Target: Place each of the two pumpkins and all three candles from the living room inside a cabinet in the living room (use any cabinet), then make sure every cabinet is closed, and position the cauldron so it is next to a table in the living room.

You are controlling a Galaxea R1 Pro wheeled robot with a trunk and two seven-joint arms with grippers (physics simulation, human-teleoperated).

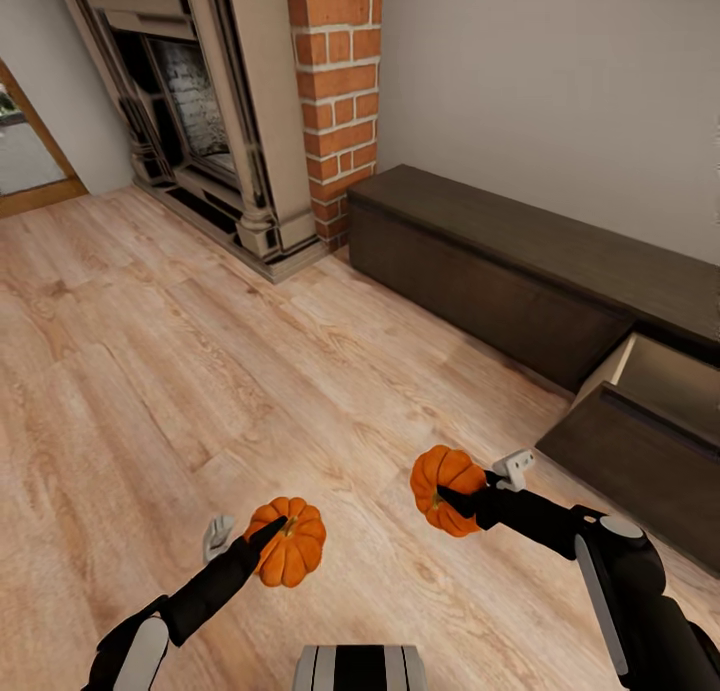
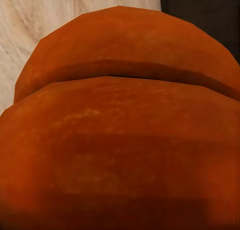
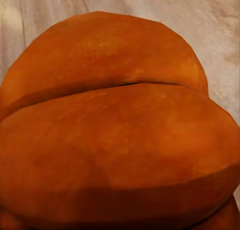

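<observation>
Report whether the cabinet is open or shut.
Open: on the cabinet, one front is pulled out, baring its pale inside.

- No text, label, brand, number or sign can be read in any of the views
</observation>
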